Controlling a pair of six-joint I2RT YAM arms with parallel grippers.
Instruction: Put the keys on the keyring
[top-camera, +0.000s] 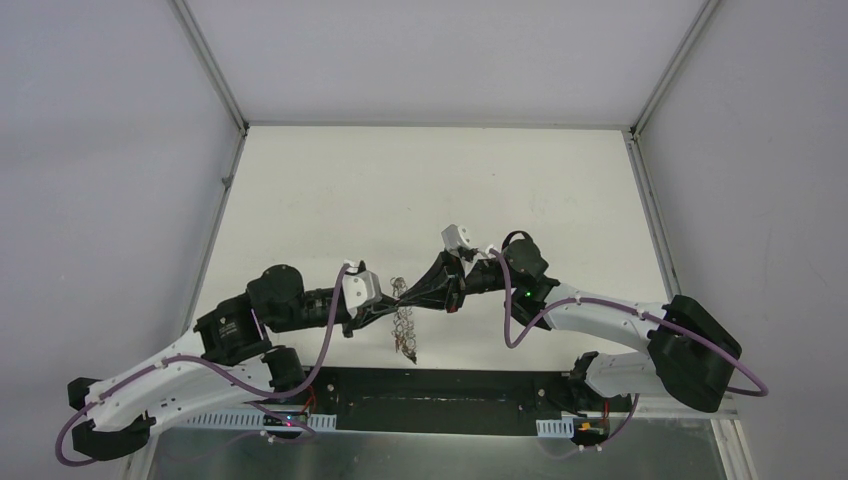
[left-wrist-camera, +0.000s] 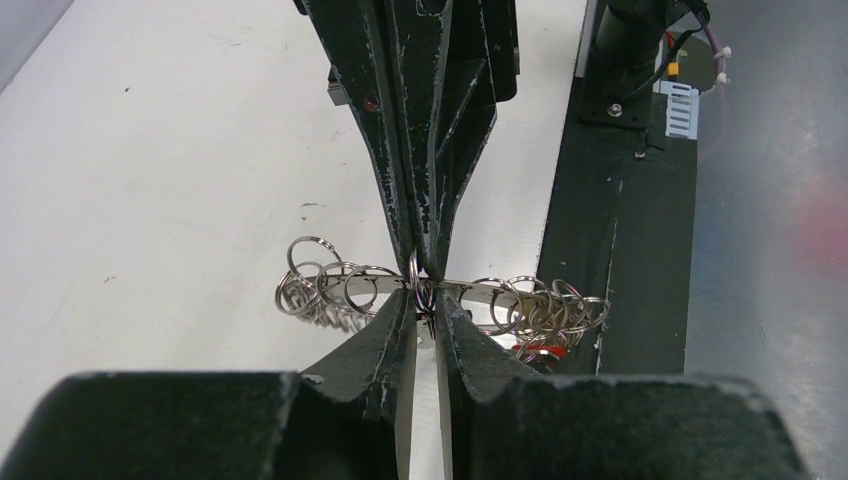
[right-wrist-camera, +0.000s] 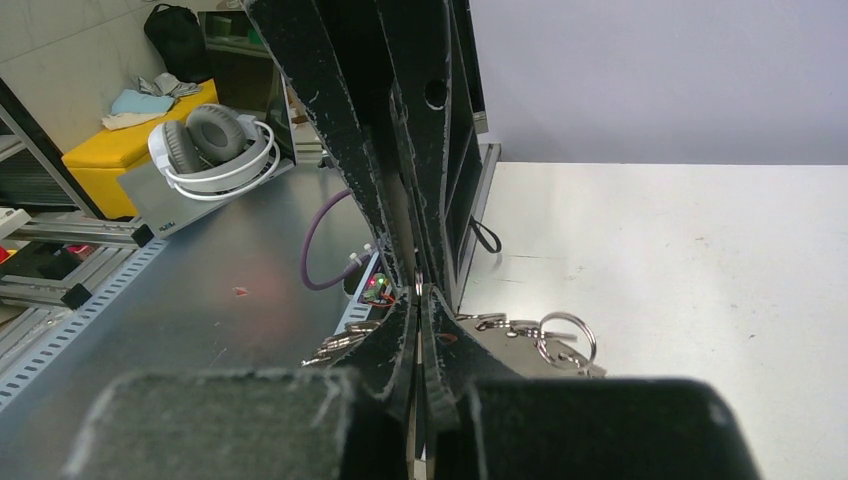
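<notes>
Currently we note left gripper (left-wrist-camera: 425, 308) and right gripper (left-wrist-camera: 421, 262) meeting tip to tip over white table (top-camera: 330, 190), near its front edge. Both finger pairs pinched closed on keyring (left-wrist-camera: 480, 292), held between them, edge-on in left wrist view. Silver loops (left-wrist-camera: 320, 285) bunched either side of grip point.

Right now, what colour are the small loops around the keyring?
Shiny silver loops on the keyring; the left wrist view shows them best.

2 arms angled inward; left gripper (left-wrist-camera: 425, 308), right gripper (right-wrist-camera: 417, 300) clamped, tips meeting.
</notes>
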